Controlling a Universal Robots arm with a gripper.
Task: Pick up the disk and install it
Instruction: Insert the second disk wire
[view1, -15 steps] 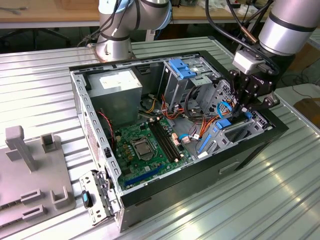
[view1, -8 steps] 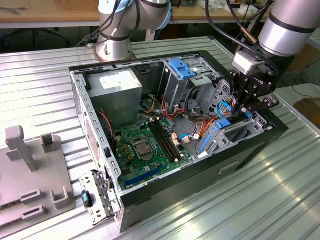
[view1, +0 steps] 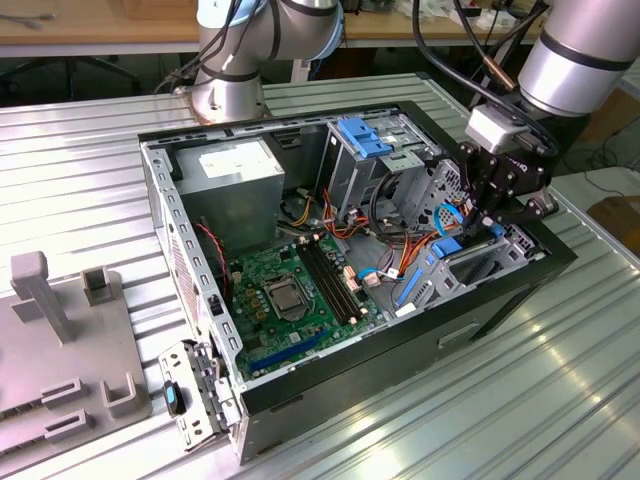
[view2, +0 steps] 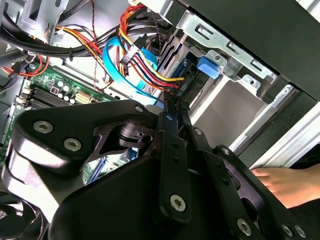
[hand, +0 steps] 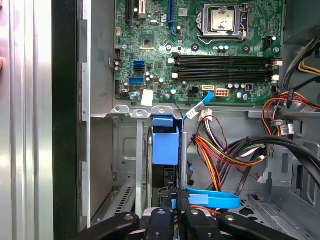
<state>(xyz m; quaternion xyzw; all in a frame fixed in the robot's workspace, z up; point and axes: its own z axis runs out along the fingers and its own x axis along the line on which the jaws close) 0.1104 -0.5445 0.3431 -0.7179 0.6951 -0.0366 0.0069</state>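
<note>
Open computer case (view1: 200, 300) on ribbed bench (view1: 90, 180); motherboard (view1: 290, 285) inside. Toward exterior view's right, gripper (view1: 487, 222) over drive bay, fingers (hand: 167, 207) closed narrow on disk (hand: 165, 145), standing on edge, partly slotted in.

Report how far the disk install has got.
Done: the disk is picked up and is inside the case. In hand: the gripper looks shut on the disk's near end, and the disk sits between the metal rails of the bay. Left: the gripper has not let go, and I cannot tell whether the disk is fully seated.
</note>
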